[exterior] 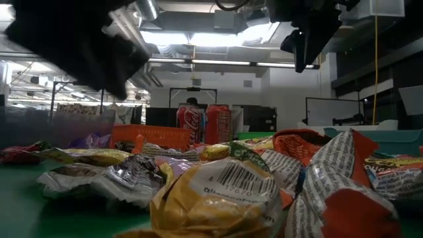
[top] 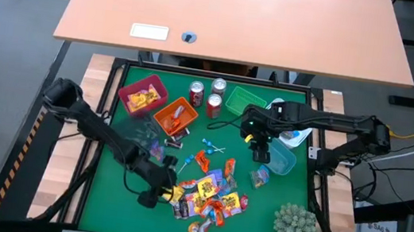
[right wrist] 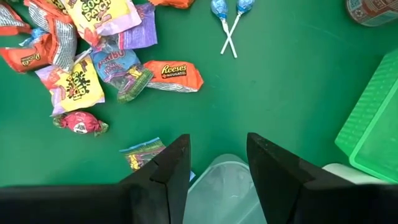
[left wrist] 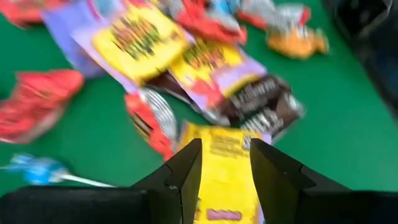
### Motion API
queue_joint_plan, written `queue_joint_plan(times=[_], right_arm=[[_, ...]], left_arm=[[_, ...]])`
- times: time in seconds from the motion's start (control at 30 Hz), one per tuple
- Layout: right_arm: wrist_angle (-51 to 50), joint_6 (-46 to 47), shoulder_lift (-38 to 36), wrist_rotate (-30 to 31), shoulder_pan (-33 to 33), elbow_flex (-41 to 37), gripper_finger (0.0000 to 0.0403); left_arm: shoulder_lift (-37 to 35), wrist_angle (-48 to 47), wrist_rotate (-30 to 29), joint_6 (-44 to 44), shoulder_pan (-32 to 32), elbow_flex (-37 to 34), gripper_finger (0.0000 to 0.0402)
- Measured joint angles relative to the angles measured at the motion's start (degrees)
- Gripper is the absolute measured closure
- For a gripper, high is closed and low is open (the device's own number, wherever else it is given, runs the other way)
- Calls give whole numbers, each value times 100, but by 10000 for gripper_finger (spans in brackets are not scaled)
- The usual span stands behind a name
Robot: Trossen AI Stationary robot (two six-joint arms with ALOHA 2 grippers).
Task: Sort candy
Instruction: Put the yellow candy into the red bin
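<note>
The left end effector (left wrist: 225, 180) hovers, part open and empty, above a yellow candy packet (left wrist: 225, 177) at the nine-o'clock edge of the candy pile (top: 208, 196) on the green bench (top: 99, 206). The right end effector (right wrist: 217, 165), fingers spread and empty, hangs over a clear teal bin (right wrist: 225, 193) at the pile's two o'clock.

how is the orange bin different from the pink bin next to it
The orange bin sits nearer the soda cans; the pink bin sits farther left. The pink bin holds mostly yellow candy, the orange bin a few mixed pieces. The pink bin looks slightly larger. Both are open, tilted rectangular bins.
</note>
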Motion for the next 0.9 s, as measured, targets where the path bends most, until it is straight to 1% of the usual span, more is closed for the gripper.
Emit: queue_joint_plan(times=[0.27, 0.47, 0.57, 0.67, 0.77, 0.9], right_arm=[[2, 0, 2, -349, 3, 0, 246], [4, 0, 4, -355, 4, 0, 246], [4, 0, 4, -355, 4, 0, 246], [2, 2, 7, -355, 4, 0, 246], [-18, 22, 7, -357, 4, 0, 246], [-44, 255, 7, -582, 4, 0, 246]], left_arm=[[607, 28, -12, -10, -158, 0, 276], [935, 46, -43, -12, -156, 9, 276], [999, 59, -52, -12, -155, 17, 283], [999, 20, -73, -12, -148, 17, 305], [988, 4, -74, -40, -148, 17, 338], [983, -30, -66, -478, -148, 17, 387]])
